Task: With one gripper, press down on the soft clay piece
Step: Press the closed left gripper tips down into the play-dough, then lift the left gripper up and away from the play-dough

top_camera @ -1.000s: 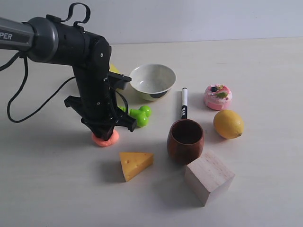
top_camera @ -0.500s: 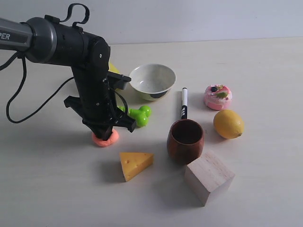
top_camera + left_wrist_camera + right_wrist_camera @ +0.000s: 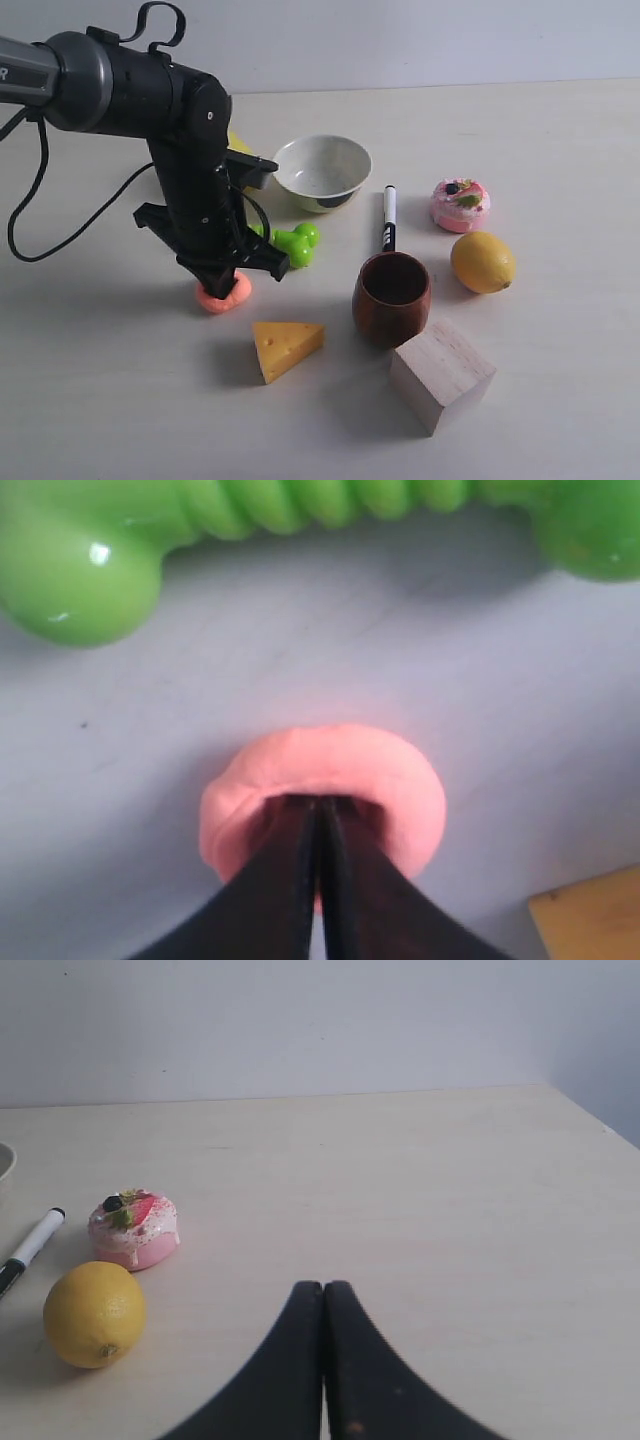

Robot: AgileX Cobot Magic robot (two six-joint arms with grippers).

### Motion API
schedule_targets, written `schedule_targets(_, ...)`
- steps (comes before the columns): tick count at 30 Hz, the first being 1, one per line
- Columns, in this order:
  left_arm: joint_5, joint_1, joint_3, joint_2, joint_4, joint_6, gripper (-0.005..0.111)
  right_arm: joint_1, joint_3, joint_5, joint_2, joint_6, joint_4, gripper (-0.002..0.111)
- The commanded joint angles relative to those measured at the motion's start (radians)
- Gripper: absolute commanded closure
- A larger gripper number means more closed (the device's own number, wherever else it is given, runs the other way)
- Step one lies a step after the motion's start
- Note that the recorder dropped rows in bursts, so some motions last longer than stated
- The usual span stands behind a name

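Note:
The soft clay piece (image 3: 224,293) (image 3: 380,770) is a salmon-orange blob on the table, left of the cheese wedge. My left gripper (image 3: 219,282) (image 3: 320,802) stands straight above it, jaws shut together, tips sunk into a dent in the clay's top. The clay bulges up around the tips. My right gripper (image 3: 323,1287) is shut with nothing in it, hovering over bare table far from the clay; it does not show in the exterior view.
A green toy (image 3: 294,244) (image 3: 90,570) lies just behind the clay. A cheese wedge (image 3: 286,347), brown cup (image 3: 391,296), wooden block (image 3: 441,373), white bowl (image 3: 322,172), marker (image 3: 389,216), lemon (image 3: 482,262) (image 3: 94,1314) and pink cake toy (image 3: 460,204) (image 3: 133,1227) lie to the right.
The left arm has shifted slightly, and the clay under its tips looks a little more rounded at its right side. Everything else is still.

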Motion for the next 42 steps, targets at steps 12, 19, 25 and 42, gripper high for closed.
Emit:
schedule_targets(12, 0.013, -0.001, 0.004, -0.035, 0.035, -0.045, 0.103, -0.005, 0.004, -0.006, -0.007, 0.001, -0.007, 0.108)
schedule_targets(19, 0.005, -0.001, 0.004, -0.035, 0.035, -0.045, 0.072, -0.005, 0.004, -0.006, -0.007, 0.001, -0.007, 0.108)
schedule_targets(25, 0.003, -0.001, 0.004, -0.035, 0.035, -0.045, 0.075, -0.005, 0.004, -0.006, -0.007, 0.001, -0.007, 0.108)
schedule_targets(42, 0.016, -0.001, 0.004, -0.038, 0.055, -0.045, 0.103, -0.005, 0.004, -0.006, -0.007, 0.001, -0.007, 0.108)
